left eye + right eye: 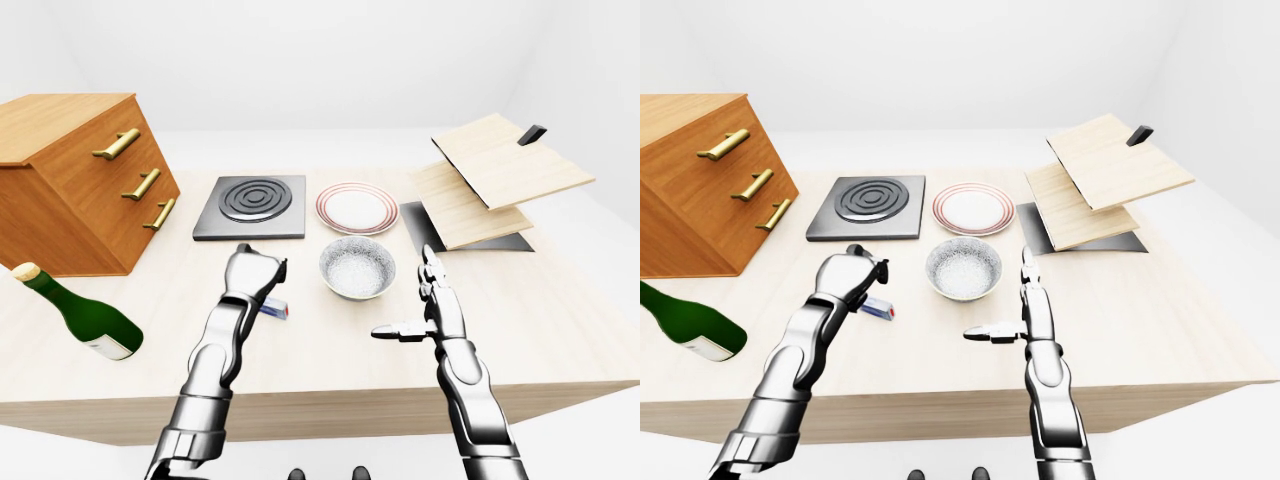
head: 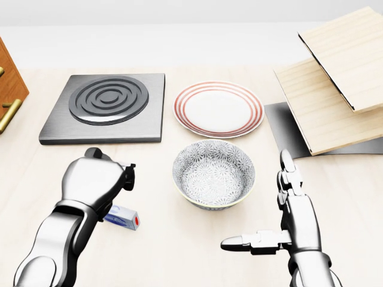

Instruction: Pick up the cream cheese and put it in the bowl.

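The fingers (image 2: 122, 173) of the left hand (image 2: 96, 182) are curled empty above the cream cheese (image 2: 122, 217), which lies on the worktop (image 2: 161, 251), not yet in the bowl (image 2: 213, 173).

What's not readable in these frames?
- Cream cheese: head view, left hand covers the left end of the box; contact with the fingers can't be judged.
- Bottle: right-eye view, neck cut off by the left edge.
- Drawer cabinet: head view, only a corner inside the left edge.
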Available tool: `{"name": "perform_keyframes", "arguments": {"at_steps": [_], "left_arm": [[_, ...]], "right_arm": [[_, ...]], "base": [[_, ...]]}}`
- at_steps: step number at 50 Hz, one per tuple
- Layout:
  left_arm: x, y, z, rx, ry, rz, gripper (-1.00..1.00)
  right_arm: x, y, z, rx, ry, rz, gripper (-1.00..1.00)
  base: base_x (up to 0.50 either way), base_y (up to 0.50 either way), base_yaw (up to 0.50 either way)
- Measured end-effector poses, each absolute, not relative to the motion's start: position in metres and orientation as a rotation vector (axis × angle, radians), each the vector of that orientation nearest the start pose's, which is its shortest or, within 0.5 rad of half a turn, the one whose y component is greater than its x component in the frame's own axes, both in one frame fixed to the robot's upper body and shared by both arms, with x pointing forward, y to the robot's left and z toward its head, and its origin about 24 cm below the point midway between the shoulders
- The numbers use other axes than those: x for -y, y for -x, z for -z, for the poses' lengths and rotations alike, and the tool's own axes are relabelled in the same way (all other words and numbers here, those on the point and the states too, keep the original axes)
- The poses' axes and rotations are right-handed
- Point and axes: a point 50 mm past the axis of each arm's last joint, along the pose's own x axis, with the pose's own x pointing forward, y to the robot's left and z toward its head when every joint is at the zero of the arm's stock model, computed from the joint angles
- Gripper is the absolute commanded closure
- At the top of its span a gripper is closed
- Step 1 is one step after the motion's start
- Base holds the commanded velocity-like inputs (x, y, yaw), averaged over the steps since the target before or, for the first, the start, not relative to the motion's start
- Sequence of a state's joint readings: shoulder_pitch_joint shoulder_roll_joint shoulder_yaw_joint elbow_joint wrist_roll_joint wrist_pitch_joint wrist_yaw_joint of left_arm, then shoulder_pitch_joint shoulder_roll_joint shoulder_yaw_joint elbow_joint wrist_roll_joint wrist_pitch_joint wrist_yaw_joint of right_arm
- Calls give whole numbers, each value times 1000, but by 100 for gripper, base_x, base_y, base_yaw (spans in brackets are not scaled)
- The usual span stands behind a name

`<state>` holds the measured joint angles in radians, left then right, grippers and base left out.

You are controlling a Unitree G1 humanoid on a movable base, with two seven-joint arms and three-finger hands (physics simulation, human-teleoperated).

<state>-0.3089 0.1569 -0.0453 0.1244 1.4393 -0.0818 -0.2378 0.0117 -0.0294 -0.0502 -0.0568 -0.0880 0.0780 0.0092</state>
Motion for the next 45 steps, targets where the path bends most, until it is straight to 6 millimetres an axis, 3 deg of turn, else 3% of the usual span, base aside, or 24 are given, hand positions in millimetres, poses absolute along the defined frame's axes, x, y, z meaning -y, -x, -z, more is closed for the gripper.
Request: {"name": "perform_keyframes", "arguments": {"at_steps": [24, 45], "left_arm": [[-139, -318, -56, 40, -1702, 247, -13], [-142, -329, -30, -11, -1720, 279, -21]], "right_arm": [[168, -252, -40, -42, 114, 50, -100], [167, -253, -37, -45, 111, 49, -100]], "base": [[0, 0, 0], [0, 0, 0]]}}
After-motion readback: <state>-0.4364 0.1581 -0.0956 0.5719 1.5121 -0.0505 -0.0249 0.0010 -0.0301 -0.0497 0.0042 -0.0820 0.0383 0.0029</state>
